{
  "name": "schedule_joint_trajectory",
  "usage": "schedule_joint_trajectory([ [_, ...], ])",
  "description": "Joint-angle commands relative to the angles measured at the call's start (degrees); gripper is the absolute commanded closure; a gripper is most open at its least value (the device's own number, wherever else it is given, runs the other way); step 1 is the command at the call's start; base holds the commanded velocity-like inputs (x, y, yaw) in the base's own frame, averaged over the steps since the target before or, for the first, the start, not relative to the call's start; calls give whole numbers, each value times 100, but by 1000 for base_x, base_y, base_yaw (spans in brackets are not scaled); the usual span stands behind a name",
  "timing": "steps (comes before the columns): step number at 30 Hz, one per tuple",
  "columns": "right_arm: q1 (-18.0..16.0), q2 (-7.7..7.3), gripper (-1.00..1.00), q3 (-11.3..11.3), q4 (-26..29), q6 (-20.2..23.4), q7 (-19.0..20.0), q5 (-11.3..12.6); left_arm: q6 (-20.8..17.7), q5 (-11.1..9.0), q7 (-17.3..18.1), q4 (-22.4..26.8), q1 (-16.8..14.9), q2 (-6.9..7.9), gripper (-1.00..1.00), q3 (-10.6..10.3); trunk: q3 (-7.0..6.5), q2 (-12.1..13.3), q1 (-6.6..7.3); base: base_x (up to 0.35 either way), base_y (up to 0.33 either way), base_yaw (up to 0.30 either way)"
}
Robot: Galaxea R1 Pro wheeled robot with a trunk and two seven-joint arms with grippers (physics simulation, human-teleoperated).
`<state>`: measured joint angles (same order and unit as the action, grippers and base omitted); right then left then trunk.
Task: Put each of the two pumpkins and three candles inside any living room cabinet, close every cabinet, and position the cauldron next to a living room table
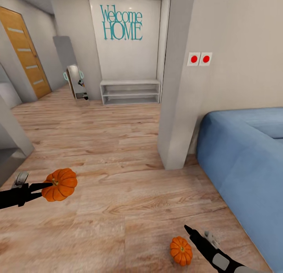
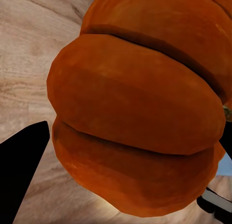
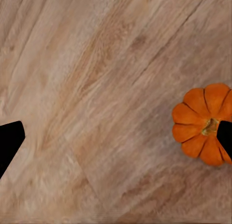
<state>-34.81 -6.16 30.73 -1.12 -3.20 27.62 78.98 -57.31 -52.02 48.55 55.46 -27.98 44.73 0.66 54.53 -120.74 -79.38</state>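
Note:
In the head view, at the left, my left gripper (image 1: 47, 185) is shut on one orange ribbed pumpkin (image 1: 59, 184) and holds it above the wooden floor. The left wrist view shows this pumpkin (image 2: 140, 113) close up, pressed between the black fingers (image 2: 21, 173). The second pumpkin (image 1: 181, 250) sits upright on the floor at the lower right. My right gripper (image 1: 196, 231) hovers just to its right and is open. In the right wrist view its fingertips (image 3: 9, 142) stand wide apart, and that pumpkin (image 3: 200, 122) lies beside one of them, not between them. Candles, cabinet, cauldron and table are out of view.
A blue sofa (image 1: 243, 163) fills the right side. A pale wall pillar (image 1: 177, 108) with two red switches (image 1: 199, 59) stands ahead of it. Beyond, a hallway holds a white low shelf (image 1: 130, 91) and a wooden door (image 1: 25, 53). A grey wall corner (image 1: 11, 135) juts in at the left.

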Motion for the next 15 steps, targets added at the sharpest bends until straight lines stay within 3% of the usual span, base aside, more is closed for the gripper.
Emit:
schedule_joint_trajectory([
  [1,-6,-29,-100,47,-51,46,196,48,-17,7,12,0,-5,0,100,5,23,-44,-22,0,0,0],
  [15,93,-436,-100,47,-165,169,1102,108,-17,8,12,0,-5,0,100,5,274,-605,-329,0,0,0],
])
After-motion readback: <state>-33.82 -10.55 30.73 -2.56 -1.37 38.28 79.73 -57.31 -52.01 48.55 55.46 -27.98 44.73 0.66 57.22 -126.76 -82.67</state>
